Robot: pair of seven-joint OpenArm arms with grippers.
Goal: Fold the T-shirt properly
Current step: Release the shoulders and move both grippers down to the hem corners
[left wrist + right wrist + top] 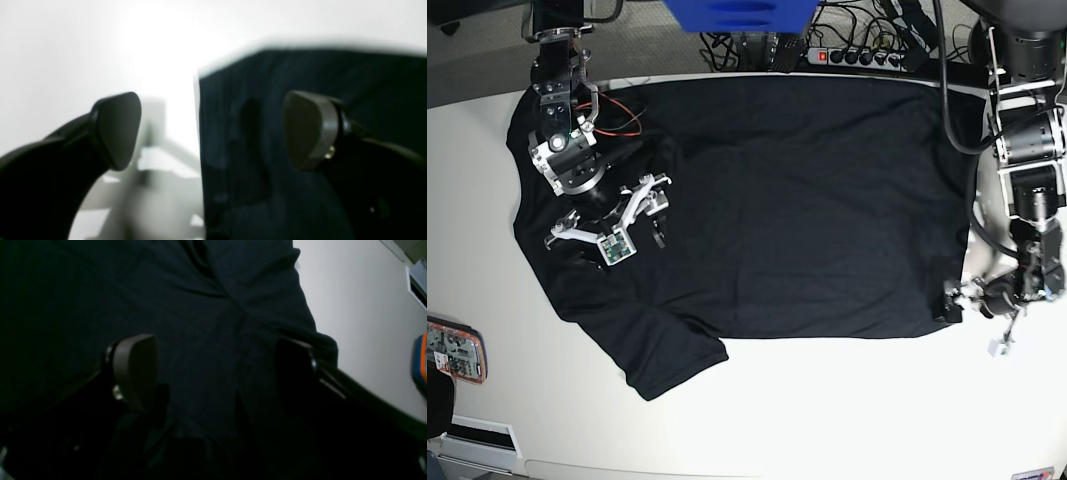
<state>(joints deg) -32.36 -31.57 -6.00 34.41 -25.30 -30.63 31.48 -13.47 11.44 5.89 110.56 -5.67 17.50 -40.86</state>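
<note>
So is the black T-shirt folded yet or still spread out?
Spread out, not folded. In the base view the T-shirt lies flat across the table, one sleeve sticking out, no layer doubled over.

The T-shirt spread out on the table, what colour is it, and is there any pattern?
Plain black, no pattern visible. The T-shirt shows best in the base view.

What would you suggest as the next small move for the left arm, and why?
Probably ease the open left gripper forward and shut it on the T-shirt: its corner edge already lies between the fingers, ungrasped.
</note>
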